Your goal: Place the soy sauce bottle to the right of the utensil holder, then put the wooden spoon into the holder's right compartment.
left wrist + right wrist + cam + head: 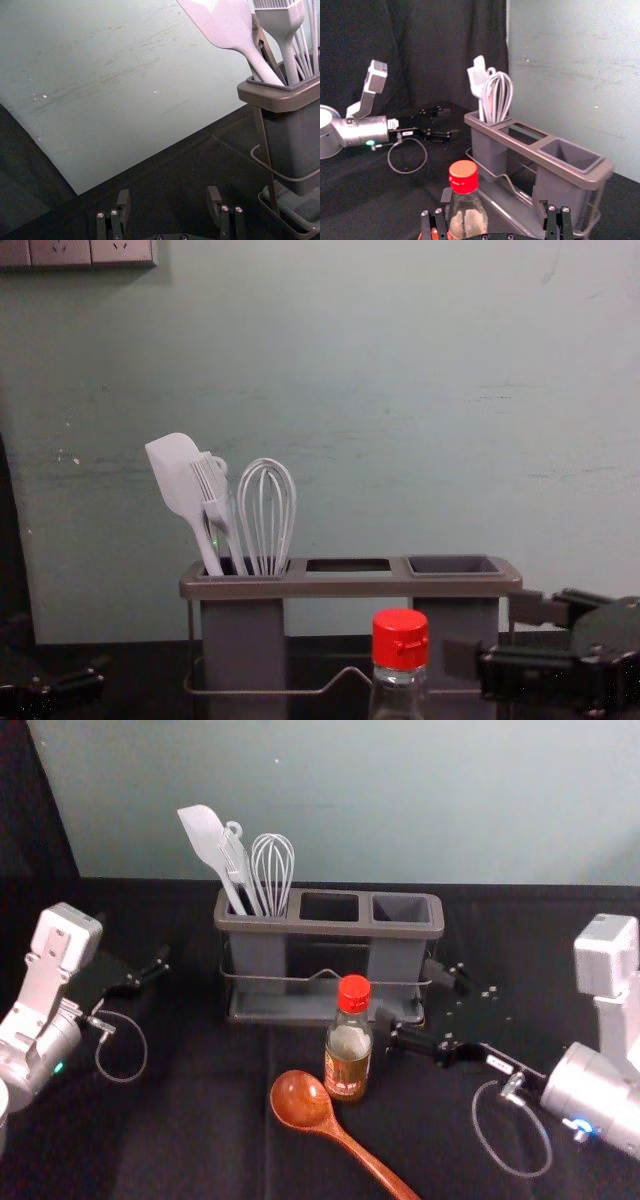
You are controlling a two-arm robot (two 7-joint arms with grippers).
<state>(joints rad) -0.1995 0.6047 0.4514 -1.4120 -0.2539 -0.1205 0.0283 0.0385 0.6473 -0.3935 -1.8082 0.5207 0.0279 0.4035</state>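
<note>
The soy sauce bottle (348, 1055), red-capped, stands upright before the holder (330, 928); the cap (400, 638) shows in the chest view. My right gripper (416, 1002) is open, just right of the bottle and near the holder's right front. In the right wrist view, the bottle (466, 215) appears beside one finger of the open gripper (492, 197). The wooden spoon (302, 1100) lies on the table, its bowl beside the bottle's base and its handle toward the front right. My left gripper (150, 972) is idle at the left; its wrist view shows that gripper (168, 197) open.
White utensils, a spatula (207, 838), a brush and a whisk (272, 870), stand in the holder's left compartment. The right compartment (572, 154) has nothing in it. A wall (350, 800) rises behind the black-covered table (180, 1120).
</note>
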